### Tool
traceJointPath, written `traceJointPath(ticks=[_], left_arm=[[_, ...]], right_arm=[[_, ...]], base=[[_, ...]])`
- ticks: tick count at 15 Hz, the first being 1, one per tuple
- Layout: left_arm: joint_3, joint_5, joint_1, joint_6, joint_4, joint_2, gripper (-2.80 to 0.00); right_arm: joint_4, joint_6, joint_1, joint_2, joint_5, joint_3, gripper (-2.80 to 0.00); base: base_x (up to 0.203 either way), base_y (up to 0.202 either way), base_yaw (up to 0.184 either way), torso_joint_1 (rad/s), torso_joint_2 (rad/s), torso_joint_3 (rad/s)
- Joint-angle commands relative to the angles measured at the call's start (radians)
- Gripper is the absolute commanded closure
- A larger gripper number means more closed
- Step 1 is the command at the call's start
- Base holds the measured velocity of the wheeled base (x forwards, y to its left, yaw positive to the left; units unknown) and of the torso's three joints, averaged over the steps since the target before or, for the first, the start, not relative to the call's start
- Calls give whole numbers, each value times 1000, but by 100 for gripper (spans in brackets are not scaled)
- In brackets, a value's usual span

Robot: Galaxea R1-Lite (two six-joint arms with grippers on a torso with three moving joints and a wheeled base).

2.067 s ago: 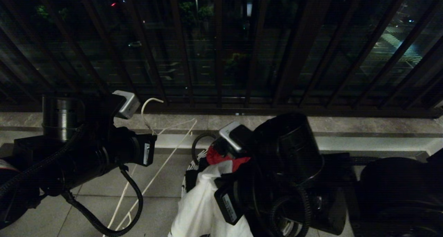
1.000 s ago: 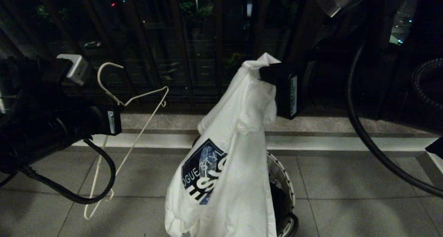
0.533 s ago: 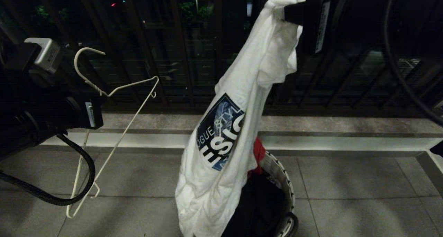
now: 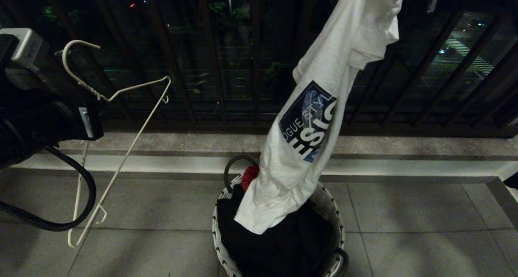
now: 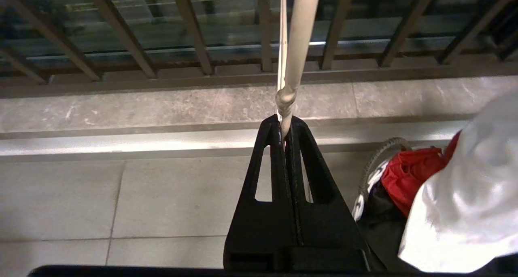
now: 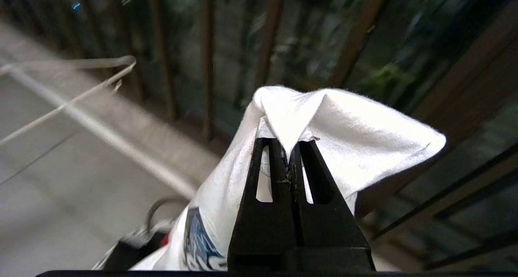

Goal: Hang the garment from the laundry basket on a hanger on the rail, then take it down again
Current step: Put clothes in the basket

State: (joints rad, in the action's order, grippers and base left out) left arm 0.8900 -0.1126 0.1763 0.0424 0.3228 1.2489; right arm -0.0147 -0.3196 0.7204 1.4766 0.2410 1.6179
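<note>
Head view: dark brown window railing fills the back, thin vertical and slanted bars, night behind. Grey floor tiles below, matte, with a pale stone ledge along the railing foot. White T-shirt, soft crumpled cotton, hangs as a long drooping column from 1 o'clock down to centre, dark blue chest print with white lettering facing out; its lower end touches the laundry basket at 6 o'clock. Basket round, black-and-white patterned rim, dark loop handle, with black garment and a bit of red cloth inside. White wire hanger at 9 o'clock, thin, twisted neck, small end hooks, tilted. Right gripper is clamped tight on a fold of the shirt top; in head view it's cut off by the top edge. Left gripper is pinched closed on the hanger neck just under the twist. Right wrist background blurred.
</note>
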Motion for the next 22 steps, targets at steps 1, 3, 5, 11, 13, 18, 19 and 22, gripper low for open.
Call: traceJointPath(ticks=[1,3,5,11,13,18,19,22], left_arm=[[1,-1,-3,1,2,-2,0],[1,-1,-3,1,1,3,0],[1,-1,-4,1,1,4,0],[0,-1,-4,1,-1,15,0],[0,-1,-4,1,1,36,0],[0,-1,-4,1,1,49,0],[0,-1,-4,1,1,49,0],[1,-1,-4,1,2,46,0]], right_arm=[[0,38,-2,-5,-12,-68,0],[-2,74,-3,-2,-32,-109,0],[-2,77,-3,-3,-43,-134,0],[-159,133,-6,62,-94,-433,0],[-260,134,-2,95,-131,-494,0],[-250,129,126,85,-143,-379,0],[-238,129,163,80,-143,-365,0],[-172,129,274,51,-137,-320,0]], base=[[0,0,0,0,0,0],[0,0,0,0,0,0],[0,0,0,0,0,0],[0,0,0,0,0,0],[0,0,0,0,0,0],[0,0,0,0,0,0],[0,0,0,0,0,0],[0,0,0,0,0,0]])
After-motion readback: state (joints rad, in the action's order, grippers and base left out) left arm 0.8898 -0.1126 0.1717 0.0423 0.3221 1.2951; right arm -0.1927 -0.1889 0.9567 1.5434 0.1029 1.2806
